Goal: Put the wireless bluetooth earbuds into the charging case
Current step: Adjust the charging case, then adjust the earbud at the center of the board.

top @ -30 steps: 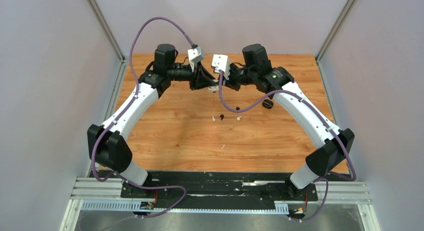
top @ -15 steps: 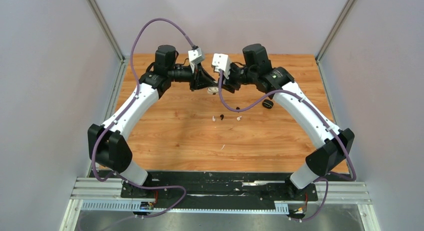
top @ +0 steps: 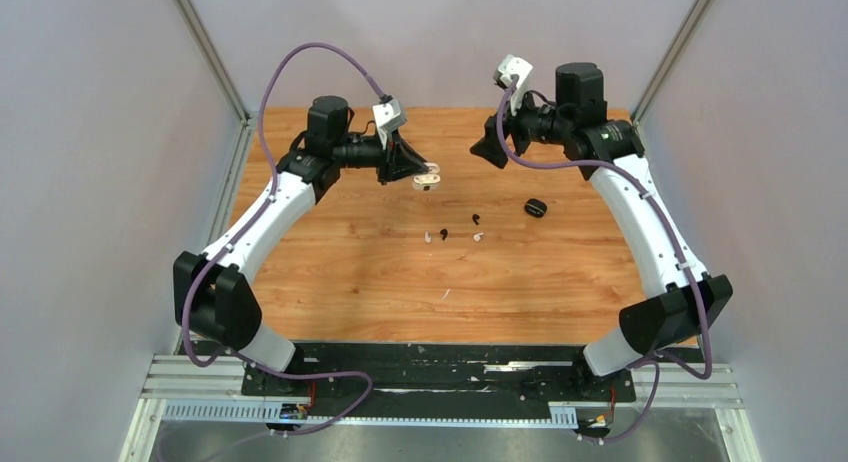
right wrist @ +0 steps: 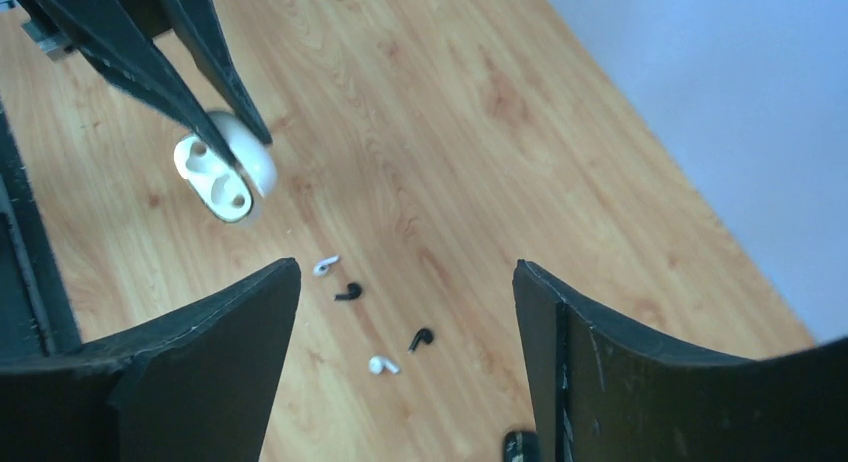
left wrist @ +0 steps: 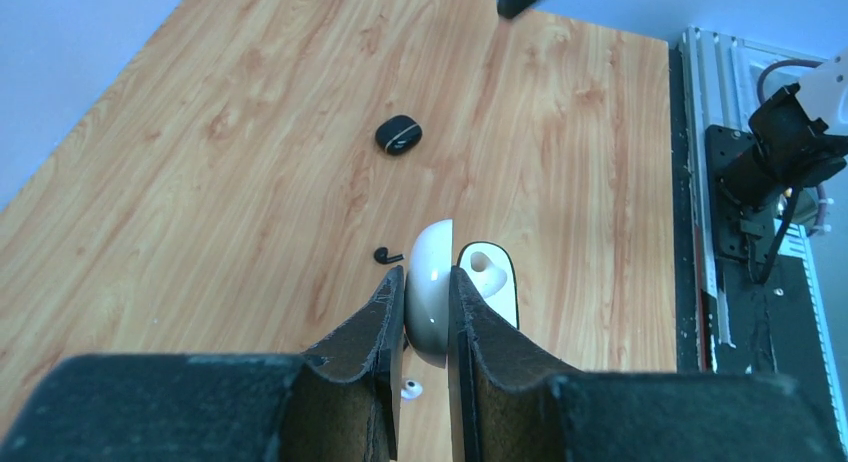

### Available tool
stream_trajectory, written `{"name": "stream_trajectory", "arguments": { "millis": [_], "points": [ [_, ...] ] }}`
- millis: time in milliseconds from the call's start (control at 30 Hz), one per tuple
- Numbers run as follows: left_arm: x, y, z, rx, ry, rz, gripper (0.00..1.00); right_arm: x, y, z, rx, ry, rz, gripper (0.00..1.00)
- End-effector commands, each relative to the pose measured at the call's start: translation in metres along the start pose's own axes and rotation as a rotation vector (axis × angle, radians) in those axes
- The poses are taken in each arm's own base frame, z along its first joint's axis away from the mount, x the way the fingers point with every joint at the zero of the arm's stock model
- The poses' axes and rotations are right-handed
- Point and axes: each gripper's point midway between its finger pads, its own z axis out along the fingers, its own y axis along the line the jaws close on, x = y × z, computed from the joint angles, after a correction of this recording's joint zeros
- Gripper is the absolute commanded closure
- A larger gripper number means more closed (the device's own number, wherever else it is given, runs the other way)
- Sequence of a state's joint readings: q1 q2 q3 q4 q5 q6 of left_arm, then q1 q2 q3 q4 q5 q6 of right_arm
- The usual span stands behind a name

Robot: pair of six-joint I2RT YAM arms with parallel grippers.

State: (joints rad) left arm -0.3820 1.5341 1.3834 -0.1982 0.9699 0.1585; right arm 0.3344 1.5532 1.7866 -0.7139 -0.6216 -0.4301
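My left gripper is shut on the white charging case, held above the table. The case is hinged open, and its half with the earbud hollows shows beside the fingers. In the right wrist view the case hangs from the left fingers. My right gripper stands open and empty, raised to the right of the case; its jaws are wide apart. The earbuds lie loose on the wood: white, black, black, white.
A shut black case lies right of the earbuds, also seen as the black case from the left wrist. A pale sliver rests nearer the arm bases. Grey walls enclose the wooden table on three sides.
The right gripper opened, let go of the white case and pulled back up and to the right. The left gripper closed tighter and keeps the case, now hinged open.
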Motion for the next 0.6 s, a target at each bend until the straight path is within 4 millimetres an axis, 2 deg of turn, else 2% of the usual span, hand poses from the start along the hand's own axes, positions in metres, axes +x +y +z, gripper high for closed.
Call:
{"name": "stream_trajectory", "arguments": {
  "millis": [0,133,233,300,400,567],
  "points": [
    [-0.036,-0.005,-0.013,-0.050,-0.087,0.095,1.00,0.029,0.011,0.002,-0.046,0.009,0.207,0.20],
    [-0.035,-0.009,-0.020,-0.077,-0.088,0.108,1.00,0.069,-0.020,0.005,0.049,0.040,0.393,0.18],
    [-0.032,-0.013,-0.025,-0.098,-0.088,0.106,1.00,0.093,-0.037,0.009,0.100,0.090,0.436,0.19],
    [-0.029,-0.018,-0.029,-0.103,-0.085,0.101,1.00,0.108,-0.037,0.010,0.095,0.120,0.411,0.20],
    [-0.027,-0.023,-0.033,-0.109,-0.082,0.080,1.00,0.134,-0.025,0.010,0.036,0.178,0.343,0.22],
    [-0.019,-0.027,-0.037,-0.136,-0.079,0.016,1.00,0.154,-0.011,0.009,-0.095,0.216,0.255,0.24]
  ]
}}
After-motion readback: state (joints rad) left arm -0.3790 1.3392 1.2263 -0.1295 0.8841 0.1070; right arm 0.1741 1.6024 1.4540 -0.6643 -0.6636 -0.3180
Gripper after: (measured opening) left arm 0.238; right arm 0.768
